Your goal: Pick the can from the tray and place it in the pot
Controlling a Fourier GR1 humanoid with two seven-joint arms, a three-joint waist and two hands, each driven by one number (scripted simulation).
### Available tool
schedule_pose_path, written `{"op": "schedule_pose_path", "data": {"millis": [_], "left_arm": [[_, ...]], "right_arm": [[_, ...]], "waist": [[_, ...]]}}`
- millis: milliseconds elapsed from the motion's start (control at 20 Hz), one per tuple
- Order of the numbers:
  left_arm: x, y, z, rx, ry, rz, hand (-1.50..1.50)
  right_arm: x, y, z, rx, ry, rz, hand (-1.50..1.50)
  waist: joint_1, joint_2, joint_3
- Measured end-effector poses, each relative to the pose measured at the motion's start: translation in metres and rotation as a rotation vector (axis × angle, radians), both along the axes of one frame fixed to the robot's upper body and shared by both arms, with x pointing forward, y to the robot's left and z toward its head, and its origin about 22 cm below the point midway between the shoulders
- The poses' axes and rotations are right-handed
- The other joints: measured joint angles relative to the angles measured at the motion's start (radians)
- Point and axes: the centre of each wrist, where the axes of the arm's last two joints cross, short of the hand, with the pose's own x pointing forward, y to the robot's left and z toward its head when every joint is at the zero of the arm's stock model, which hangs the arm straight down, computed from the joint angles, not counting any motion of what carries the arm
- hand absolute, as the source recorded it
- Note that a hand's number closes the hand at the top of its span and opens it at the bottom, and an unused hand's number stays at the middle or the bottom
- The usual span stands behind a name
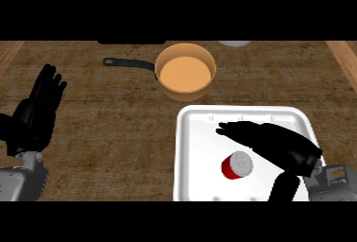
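At the frame's left we are resting our left hand (38,113), fingers straight and apart, above the brown wooden desk (105,142). At upper centre one copper-coloured metal pot with a dark handle (185,71) is standing. At lower right one red, pale-topped can (237,165) is standing in the one white rectangular tray (199,156), just beside our right hand (275,142), whose fingers are stretching out, clasping nothing. If we close off-centre, we are risking the round can tipping over.

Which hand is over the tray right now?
The right hand: it hangs open above the white tray, near the red can. The left hand rests open over the counter at the view's left.
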Motion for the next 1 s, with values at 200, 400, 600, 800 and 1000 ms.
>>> {"op": "schedule_pose_path", "data": {"millis": [200, 400, 600, 800, 1000], "left_arm": [[-0.006, 0.000, 0.000, 0.001, -0.002, 0.002, 0.00], [-0.007, -0.004, 0.003, 0.002, -0.001, -0.001, 0.00], [-0.002, -0.006, 0.003, -0.003, -0.005, 0.001, 0.00], [-0.002, 0.001, 0.004, 0.002, -0.007, -0.001, 0.00], [0.002, -0.002, 0.006, 0.000, -0.008, 0.001, 0.00]], "right_arm": [[-0.002, 0.007, -0.018, 0.002, -0.003, -0.006, -1.50], [-0.003, 0.018, -0.026, -0.001, -0.011, -0.003, -1.50], [0.002, 0.018, -0.041, -0.028, -0.010, -0.011, -1.50], [0.008, 0.022, -0.050, -0.041, -0.006, -0.029, -1.50], [0.009, 0.023, -0.064, -0.053, -0.017, 0.023, 1.50]], "waist": [[0.001, 0.000, 0.000], [0.001, 0.000, 0.000], [0.001, 0.000, 0.000], [0.001, 0.000, 0.000], [0.001, 0.000, 0.000]]}}
